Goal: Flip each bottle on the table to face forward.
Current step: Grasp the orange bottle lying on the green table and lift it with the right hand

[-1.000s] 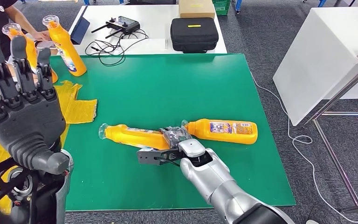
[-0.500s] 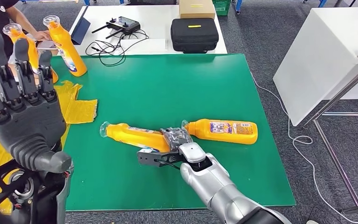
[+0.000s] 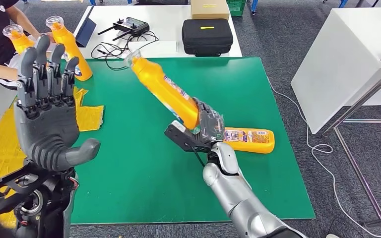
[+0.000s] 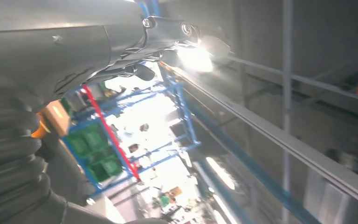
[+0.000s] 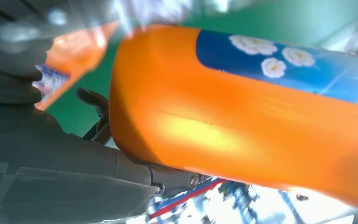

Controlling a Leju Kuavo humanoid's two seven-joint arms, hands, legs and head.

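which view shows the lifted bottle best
The head view: the lifted bottle shows whole, tilted, base gripped by the right robot hand. The right wrist view shows a blurred close-up of its side; the left wrist view doesn't help.

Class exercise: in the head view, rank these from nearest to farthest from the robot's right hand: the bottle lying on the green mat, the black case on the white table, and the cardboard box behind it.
1. Lying bottle: on the mat, just beside the right hand.
2. Black case: on the white table beyond the mat.
3. Cardboard box: behind the case, at the far edge.

orange bottle [image 3: 166, 91] lifted, tilted, second bottle [image 3: 245, 140] lying flat
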